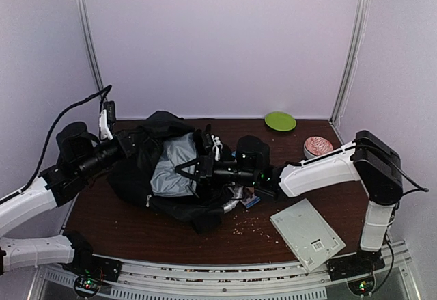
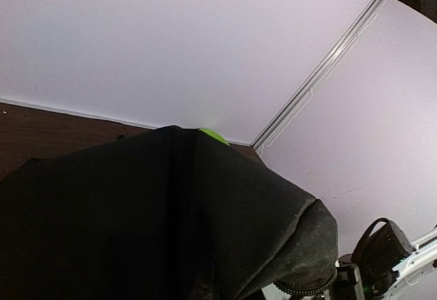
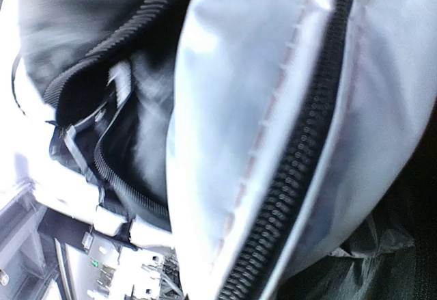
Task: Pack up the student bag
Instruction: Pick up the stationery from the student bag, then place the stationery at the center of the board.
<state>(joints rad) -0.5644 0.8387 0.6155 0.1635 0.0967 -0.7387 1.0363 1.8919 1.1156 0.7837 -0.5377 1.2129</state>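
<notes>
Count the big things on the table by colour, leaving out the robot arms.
Black: 1, the bag
Green: 1, the plate
Pink: 1, the bowl
White: 1, the flat book
Total: 4
Small bits beside the bag are too unclear to count.

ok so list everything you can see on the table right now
student bag: one, black with pale grey lining, centre of table, lying open
plate: one, green, back edge, right of centre
bowl: one, pinkish, back right
flat panel: one, grey-white with barcode label, front right
crumbs: scattered, pale, between bag and panel
small item: one, bluish, at bag's right edge, too small to identify
table: one, dark brown
left pincer: black, at bag's left side, fingers hidden by fabric
right pincer: black, at bag's opening, open or shut unclear
</notes>
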